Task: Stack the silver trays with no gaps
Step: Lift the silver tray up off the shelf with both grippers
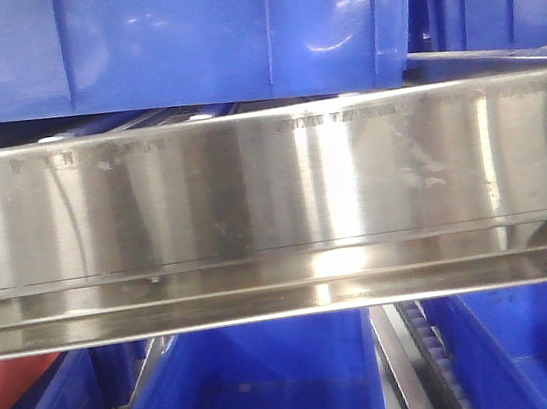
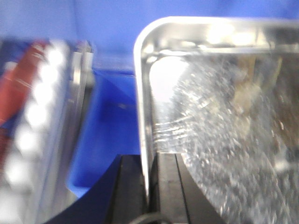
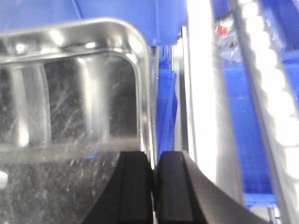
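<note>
The left hand (image 2: 150, 185) is pinching the silver tray (image 2: 219, 140) by its left rim, the right hand (image 3: 153, 183) by its right rim, both closed narrow on the thin edge. A blue bin (image 2: 110, 135) is sitting just outside the left rim.

Nothing legible appeared in any view. In the front view, faint rows of letter-like marks ran along the upper edge of the long brushed-steel surface (image 1: 271, 185), at its left, middle and right. All were too blurred and washed out to yield a single word. In the wrist views, the silver tray (image 2: 224, 140) and the blue bins (image 1: 181, 35) carried no readable lettering.
</note>
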`<state>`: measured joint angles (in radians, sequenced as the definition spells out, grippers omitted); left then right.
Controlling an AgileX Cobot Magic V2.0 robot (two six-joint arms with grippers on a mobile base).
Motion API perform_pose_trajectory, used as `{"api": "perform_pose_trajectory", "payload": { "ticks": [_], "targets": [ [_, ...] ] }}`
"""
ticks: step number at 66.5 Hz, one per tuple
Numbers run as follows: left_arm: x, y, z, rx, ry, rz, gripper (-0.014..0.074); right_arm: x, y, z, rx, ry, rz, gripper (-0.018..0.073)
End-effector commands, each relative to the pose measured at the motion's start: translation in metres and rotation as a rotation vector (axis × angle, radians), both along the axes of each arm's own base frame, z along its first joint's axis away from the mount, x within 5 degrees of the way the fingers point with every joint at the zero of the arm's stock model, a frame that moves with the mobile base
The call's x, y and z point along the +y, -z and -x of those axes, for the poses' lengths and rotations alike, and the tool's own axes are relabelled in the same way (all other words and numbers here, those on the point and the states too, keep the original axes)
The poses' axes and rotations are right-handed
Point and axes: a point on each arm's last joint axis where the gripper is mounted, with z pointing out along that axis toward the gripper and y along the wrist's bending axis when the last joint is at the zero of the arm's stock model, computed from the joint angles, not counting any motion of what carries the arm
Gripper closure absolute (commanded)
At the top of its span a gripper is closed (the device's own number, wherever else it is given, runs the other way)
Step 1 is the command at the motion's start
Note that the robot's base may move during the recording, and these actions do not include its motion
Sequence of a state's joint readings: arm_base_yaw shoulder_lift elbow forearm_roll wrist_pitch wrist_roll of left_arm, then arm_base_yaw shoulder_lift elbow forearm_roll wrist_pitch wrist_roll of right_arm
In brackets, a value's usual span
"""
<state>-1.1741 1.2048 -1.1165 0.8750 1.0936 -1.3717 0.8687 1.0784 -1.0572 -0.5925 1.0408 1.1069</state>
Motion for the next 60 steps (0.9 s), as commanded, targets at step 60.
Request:
{"api": "perform_pose_trajectory", "payload": {
  "ticks": [60],
  "targets": [
    [0.006, 0.003, 0.015, 0.017, -0.015, -0.031, 0.0605, 0.011, 0.017, 0.018, -0.020, 0.001, 0.070, 0.0574]
  ]
}}
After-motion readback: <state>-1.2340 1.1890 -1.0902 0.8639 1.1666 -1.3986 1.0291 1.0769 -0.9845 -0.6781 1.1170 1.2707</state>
